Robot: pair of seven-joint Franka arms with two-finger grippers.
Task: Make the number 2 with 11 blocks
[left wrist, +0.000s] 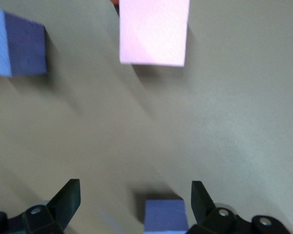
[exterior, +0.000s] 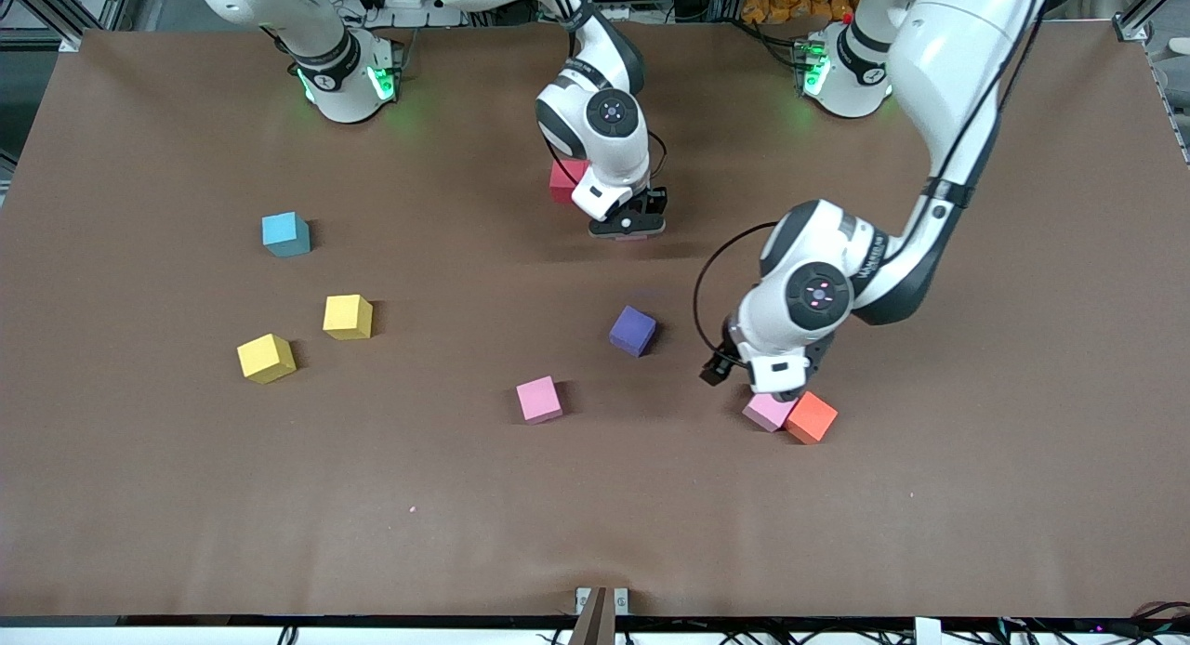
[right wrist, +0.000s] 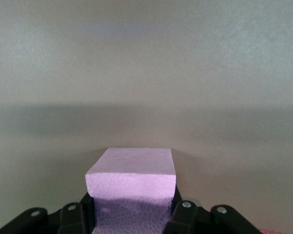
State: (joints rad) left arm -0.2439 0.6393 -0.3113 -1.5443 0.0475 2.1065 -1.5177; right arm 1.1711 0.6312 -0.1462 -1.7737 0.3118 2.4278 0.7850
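Front view showed the right hand (exterior: 630, 225) low over the table (exterior: 595, 515), partway down from the arms' bases, clenched on a pink block (right wrist: 131, 178) that filled the gap between its fingers in the right wrist view. A red block (exterior: 563, 182) sat just beside that hand, toward the bases. The left hand (exterior: 776, 385) hung over the table toward the left arm's end, its fingers (left wrist: 63, 200) spread wide and holding nothing. Directly below it lay another pink block (exterior: 766, 410), touching an orange block (exterior: 811, 416) on the side toward the left arm's end. A purple block (exterior: 633, 330) rested near the left hand, toward the right arm's end, and a third pink block (exterior: 539, 399) lay a little past it, nearer the front camera. Well apart from both hands, toward the right arm's end, stood a light blue block (exterior: 285, 233) and two yellow blocks (exterior: 348, 316) (exterior: 266, 358). All visible blocks lay scattered; no digit shape had been laid out.
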